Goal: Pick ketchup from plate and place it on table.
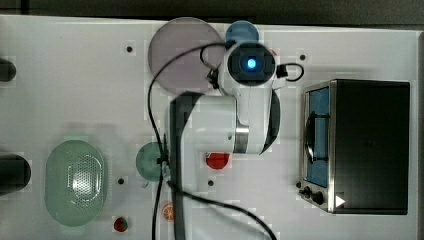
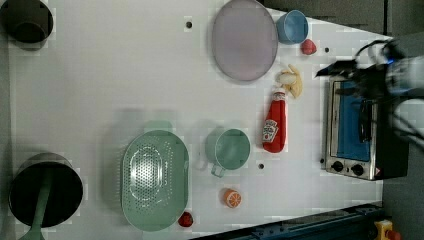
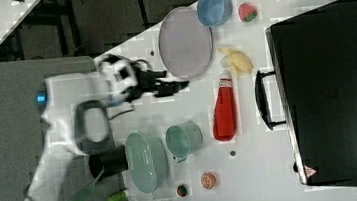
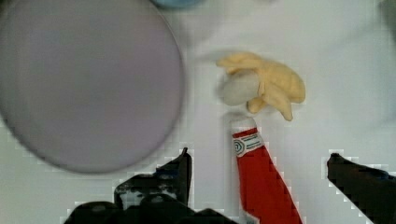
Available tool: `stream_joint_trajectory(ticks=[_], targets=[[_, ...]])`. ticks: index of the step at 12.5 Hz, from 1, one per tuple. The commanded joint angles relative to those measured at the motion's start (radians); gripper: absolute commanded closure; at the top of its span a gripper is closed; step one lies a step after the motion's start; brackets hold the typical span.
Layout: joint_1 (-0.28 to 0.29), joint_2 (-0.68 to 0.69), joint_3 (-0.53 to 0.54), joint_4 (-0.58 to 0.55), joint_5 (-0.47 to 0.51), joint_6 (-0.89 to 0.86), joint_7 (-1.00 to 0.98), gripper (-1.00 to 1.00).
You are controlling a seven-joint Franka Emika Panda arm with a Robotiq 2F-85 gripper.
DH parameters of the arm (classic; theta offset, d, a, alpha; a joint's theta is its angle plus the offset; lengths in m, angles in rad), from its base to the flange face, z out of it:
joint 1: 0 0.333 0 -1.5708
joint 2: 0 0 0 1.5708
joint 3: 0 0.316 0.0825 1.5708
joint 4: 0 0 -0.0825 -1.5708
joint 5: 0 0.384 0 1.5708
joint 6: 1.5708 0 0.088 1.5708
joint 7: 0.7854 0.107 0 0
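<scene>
The ketchup [image 2: 274, 125] lies flat on the table [image 2: 100, 80] — off the plate [image 2: 244, 40], between it and the toaster oven [image 2: 352, 130]. The gripper [image 4: 257, 172] hangs above — fingers spread wide, holding nothing.

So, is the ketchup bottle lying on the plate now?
No, the ketchup lies on its side on the table, apart from the empty plate.

Robot lab: holed white table [image 1: 75, 75], toy kitchenware, toaster oven [image 1: 360, 145]

White rounded arm [image 1: 250, 115] with a glowing blue light, looped black cables [image 1: 160, 150] and a black tool [image 4: 261, 182].
</scene>
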Motion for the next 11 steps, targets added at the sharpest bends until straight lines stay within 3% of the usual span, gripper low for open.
stream_joint_trajectory(ticks=[1,6,11], targets=[[0.008,-0.055,0.028,0.161,0.009,-0.169,0.226,-1.00],[0.012,-0.055,0.036,0.416,0.008,-0.465,0.233,-1.00],[0.011,-0.056,0.034,0.523,0.005,-0.653,0.233,-1.00]])
